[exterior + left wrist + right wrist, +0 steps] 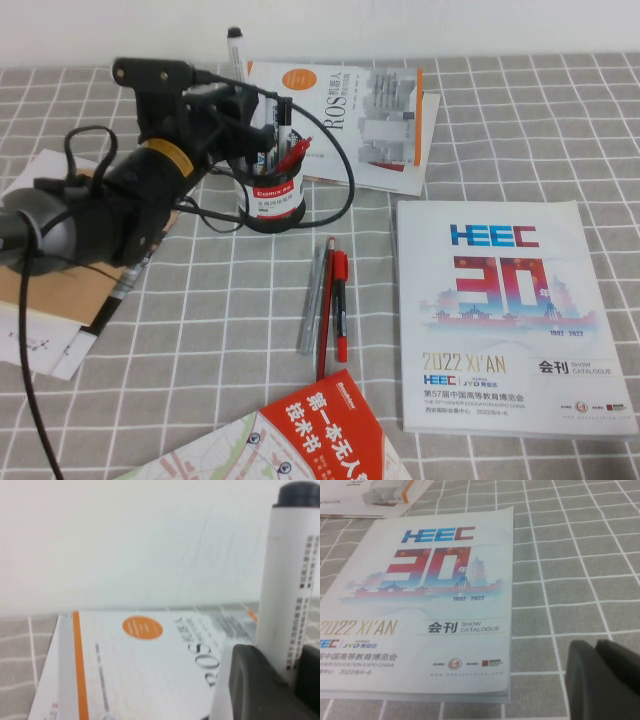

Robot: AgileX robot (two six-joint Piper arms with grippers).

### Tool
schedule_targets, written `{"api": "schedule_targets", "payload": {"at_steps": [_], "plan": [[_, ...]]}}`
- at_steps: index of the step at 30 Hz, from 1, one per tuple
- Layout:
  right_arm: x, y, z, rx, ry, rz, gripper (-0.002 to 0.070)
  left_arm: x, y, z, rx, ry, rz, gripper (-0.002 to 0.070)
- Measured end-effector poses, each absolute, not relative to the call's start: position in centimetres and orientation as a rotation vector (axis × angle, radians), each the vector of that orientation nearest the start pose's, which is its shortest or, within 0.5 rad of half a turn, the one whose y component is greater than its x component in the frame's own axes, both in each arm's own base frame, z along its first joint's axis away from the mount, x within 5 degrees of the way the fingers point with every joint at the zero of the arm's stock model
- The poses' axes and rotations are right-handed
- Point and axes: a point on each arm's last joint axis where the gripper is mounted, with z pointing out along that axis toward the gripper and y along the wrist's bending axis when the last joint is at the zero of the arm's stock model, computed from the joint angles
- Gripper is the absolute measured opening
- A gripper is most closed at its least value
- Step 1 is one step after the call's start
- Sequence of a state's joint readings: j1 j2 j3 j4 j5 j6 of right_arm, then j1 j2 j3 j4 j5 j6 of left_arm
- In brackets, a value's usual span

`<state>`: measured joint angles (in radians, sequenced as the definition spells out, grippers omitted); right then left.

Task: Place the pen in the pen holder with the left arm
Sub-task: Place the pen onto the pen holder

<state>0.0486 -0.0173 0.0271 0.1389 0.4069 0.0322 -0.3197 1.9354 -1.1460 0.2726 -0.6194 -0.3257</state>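
I have the marker point(238, 52) clamped upright in the left hand point(240, 100), upper left, above the mesh pen holder point(274, 198); next, lower it in. Right hand point(605, 680): closed, beside the catalogue; moving or still, can't tell.

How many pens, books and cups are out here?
Pens loose on table: 3 (grey pen, thin red pen, red-capped pen)
The pen held upright in left gripper: 1
Pen holder: 1
Books: at least 4 (ROS book, HEEC catalogue, red booklet, brown-covered book under the left arm)
Total: at least 9; the holder's contents are uncountable. Right gripper hovers beside the catalogue.
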Motion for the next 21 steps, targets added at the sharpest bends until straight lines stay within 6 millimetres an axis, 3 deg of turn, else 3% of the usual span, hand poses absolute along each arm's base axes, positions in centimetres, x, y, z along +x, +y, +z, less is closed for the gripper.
{"api": "schedule_targets", "payload": {"at_steps": [14, 16, 21], "plan": [[5.1, 0.7, 16.9, 0.068, 1.900, 0.194, -0.0013, 41.0, -15.3, 19.5, 0.388, 1.732, -0.405, 0.0120], [5.1, 0.7, 16.9, 0.068, 1.900, 0.194, -0.0013, 41.2, -15.3, 19.7, 0.396, 1.742, -0.394, 0.0147], [5.1, 0.7, 16.9, 0.068, 1.900, 0.194, -0.0013, 41.3, -15.2, 19.8, 0.389, 1.750, -0.392, 0.0292]]}}
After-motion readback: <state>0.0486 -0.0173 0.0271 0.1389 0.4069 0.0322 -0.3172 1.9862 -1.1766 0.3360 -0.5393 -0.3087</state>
